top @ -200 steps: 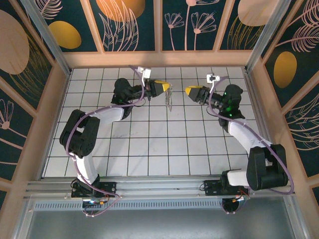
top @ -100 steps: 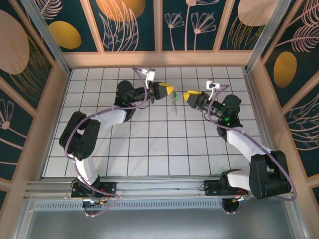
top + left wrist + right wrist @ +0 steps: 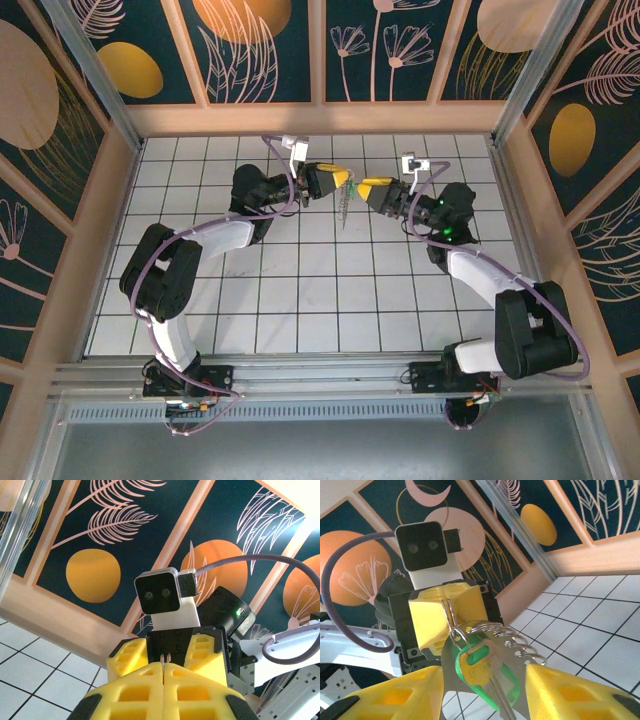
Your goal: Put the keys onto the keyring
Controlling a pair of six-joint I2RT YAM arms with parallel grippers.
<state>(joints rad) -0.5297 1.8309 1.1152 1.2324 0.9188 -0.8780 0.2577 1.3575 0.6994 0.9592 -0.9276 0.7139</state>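
Closing in from both sides, my two wrists had shrunk the wide gap between them until the tips nearly met above the far tiles. The key [image 3: 481,666], silver with a yellow head, hung in the air at the bottom of the keyring [image 3: 506,630], and its head overlapped the coiled wire. From that angle I could not tell whether it was fully threaded on or only caught against the loop.

My left gripper [image 3: 341,178] was pressed together on the top of the ring. A thin metal edge showed in the seam between its yellow pads [image 3: 200,692], and ring and key dangled below it, well clear of the white tiled table [image 3: 300,290].

My right gripper [image 3: 371,186] faced it with jaws apart. The key hung between my fingers [image 3: 570,690], and neither one seemed to touch it.

By my reckoning the ring was up and steadied. Whether the key was properly seated on the coil was not yet settled, and if it was not, working it round the wire was what remained.
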